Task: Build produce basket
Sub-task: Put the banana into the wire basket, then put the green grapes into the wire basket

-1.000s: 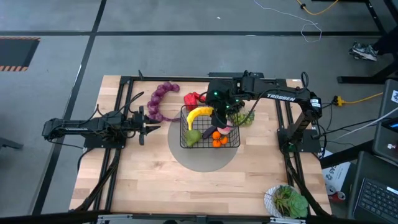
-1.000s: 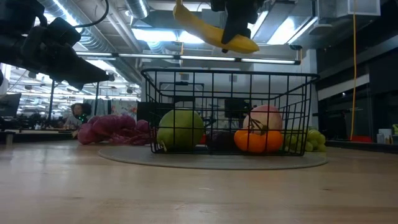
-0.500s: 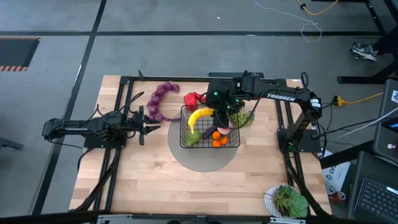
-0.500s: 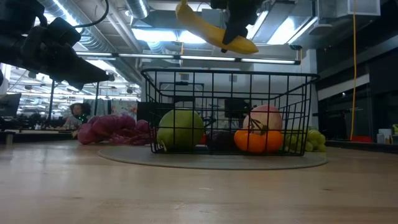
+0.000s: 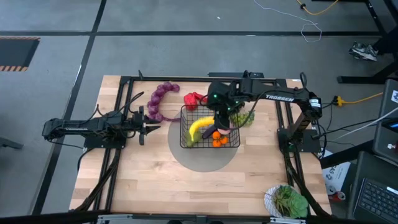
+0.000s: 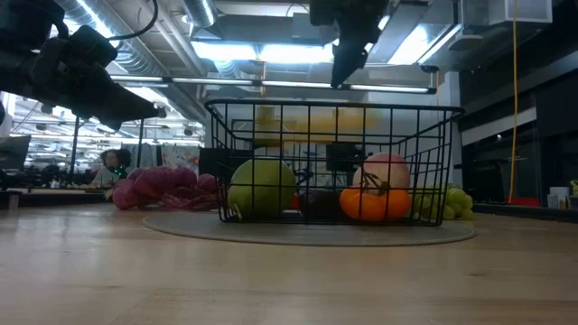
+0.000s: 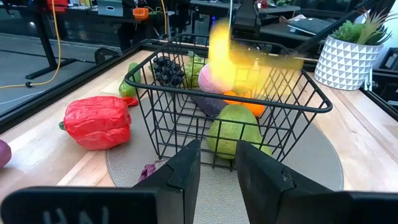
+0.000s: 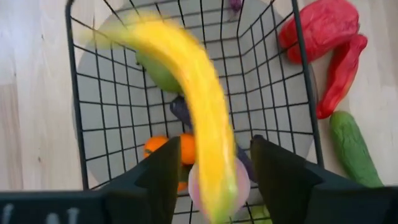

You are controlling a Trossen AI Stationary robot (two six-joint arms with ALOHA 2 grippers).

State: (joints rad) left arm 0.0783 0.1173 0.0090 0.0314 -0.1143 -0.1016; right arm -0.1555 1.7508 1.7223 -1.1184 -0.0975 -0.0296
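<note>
A wooden counter (image 5: pixel 137 180) carries a black wire basket (image 5: pixel 231 144) on a round grey mat. The right end effector (image 5: pixel 221 112) hangs above the basket, fingers spread apart, so the blurred banana (image 8: pixel 196 99) drops free among the pear (image 6: pixel 262 188), peach and oranges inside. The left end effector (image 5: pixel 144 129) waits beside the string of purple onions (image 5: pixel 160 99), fingers narrowly parted, holding nothing.

The pale wooden surface (image 5: pixel 155 174) carried a round grey mat (image 5: pixel 202 158) under the basket (image 5: pixel 185 140). Directly on the wood lay a string of purple onions (image 5: pixel 159 99), a red pepper (image 5: pixel 193 98) and a potted plant (image 5: pixel 287 201).
</note>
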